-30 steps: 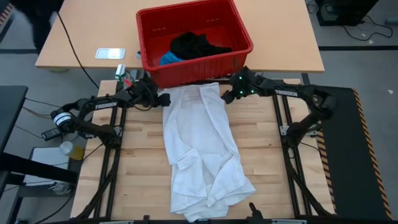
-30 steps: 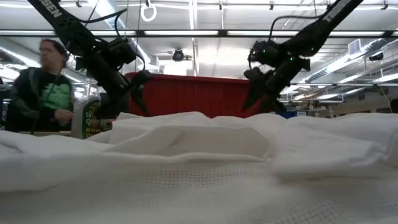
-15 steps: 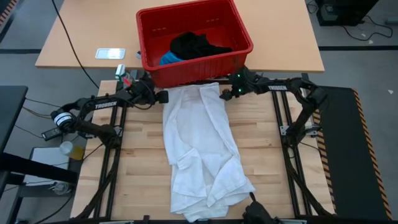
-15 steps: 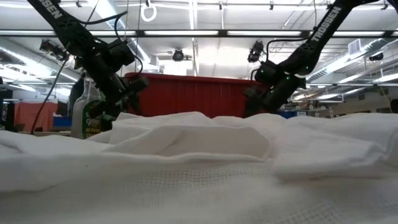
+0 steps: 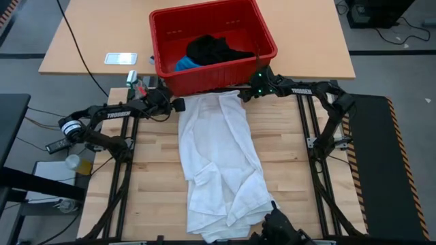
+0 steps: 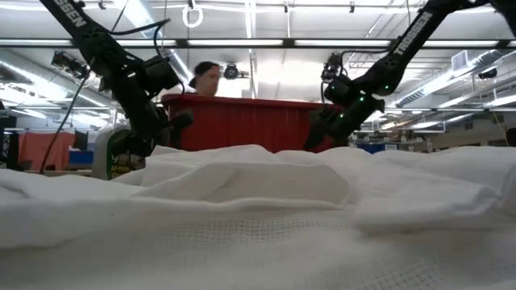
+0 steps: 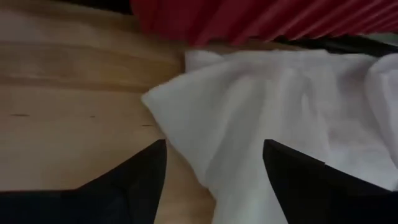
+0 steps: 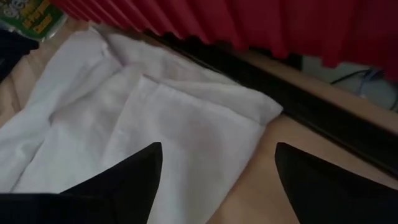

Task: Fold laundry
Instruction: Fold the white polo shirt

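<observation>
1. The white garment point(image 5: 223, 163) lies lengthwise on the wooden table point(image 5: 150, 177); soft, light and limp, it is best pinched at its far corners.
2. The left gripper point(image 7: 214, 155) gapes over one corner, holding nothing.
3. The right gripper point(image 8: 217, 155) gapes empty over the other, having moved inward toward it.
4. Beyond both, the red basket point(image 5: 266, 41) holds the black garment point(image 5: 214, 47) and blue garment point(image 5: 184, 64).

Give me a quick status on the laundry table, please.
Left pincer and right pincer open at shirt's far corners. Shirt flat, unfolded. Basket close behind.
</observation>
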